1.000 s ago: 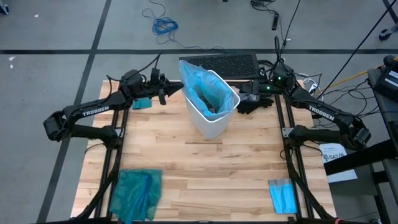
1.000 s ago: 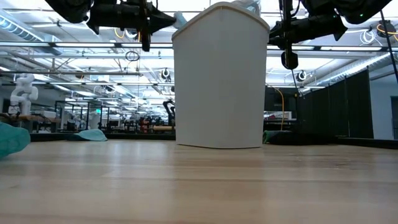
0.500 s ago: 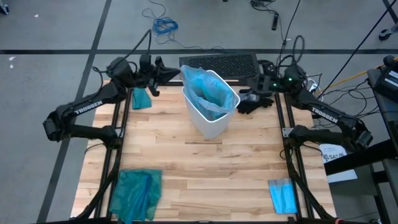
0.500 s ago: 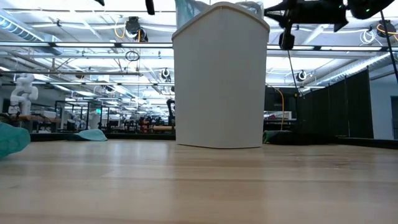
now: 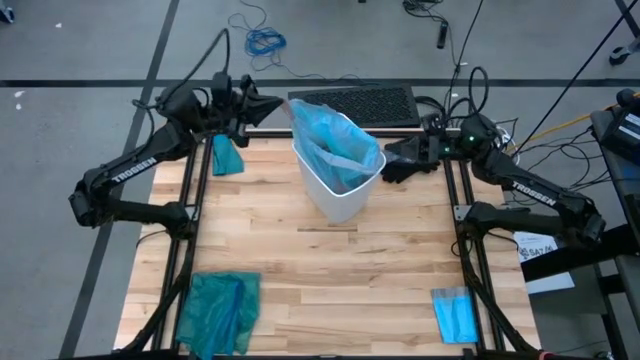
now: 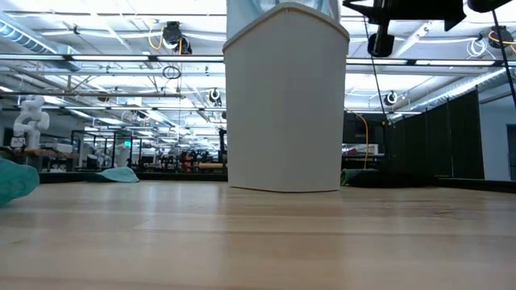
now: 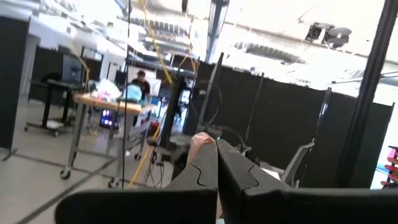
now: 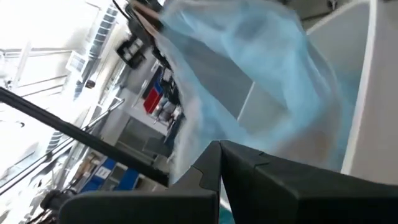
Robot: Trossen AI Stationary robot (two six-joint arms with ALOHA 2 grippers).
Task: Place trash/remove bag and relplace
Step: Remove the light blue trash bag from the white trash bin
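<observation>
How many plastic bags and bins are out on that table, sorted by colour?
Light-blue bag lining the bin: 1
Teal-green bags: 2, one at the near left corner, a small one by the left arm
Folded blue sheet: 1
White bin: 1
Total: 5

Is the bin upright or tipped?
Upright. In the low view the bin stands flat on the table, walls vertical. From above, the bag still lines it, bunched above the rim.
</observation>
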